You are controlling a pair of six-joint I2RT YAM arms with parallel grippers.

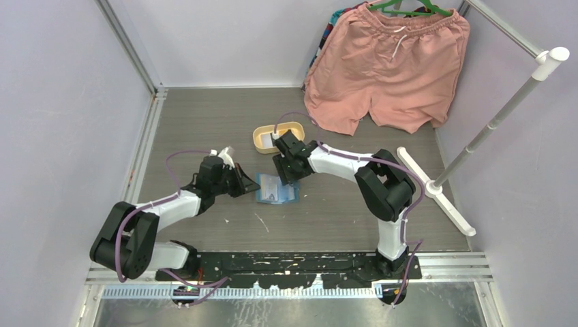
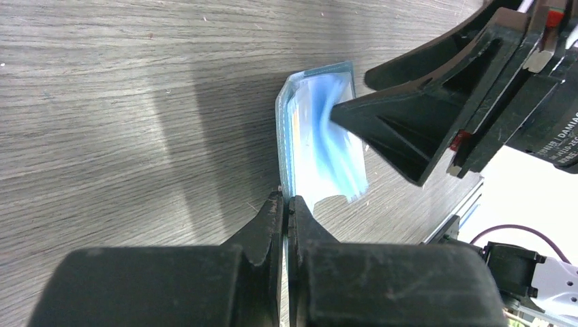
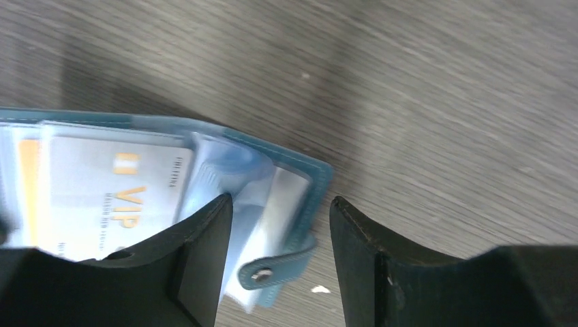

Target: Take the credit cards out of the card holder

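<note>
Looking down past the right gripper (image 3: 281, 204) onto the open card holder (image 3: 300, 170)
With jaws parted across its teal edge — one finger over clear sleeves beside a whitish credit card (image 3: 116, 197) marked VIP, the other over wood-grain table (image 3: 443, 102).

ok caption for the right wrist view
Right jaws open astride the teal card holder at its snap tab, clear sleeves and a VIP card showing

The counter (image 1: 204, 116) is grey wood-grain, closed in by pale lilac walls (image 1: 61, 102). At 1 o'clock pink shorts (image 1: 388, 68) hang in the corner; at 3 o'clock stands a white rack (image 1: 496, 121).
</note>
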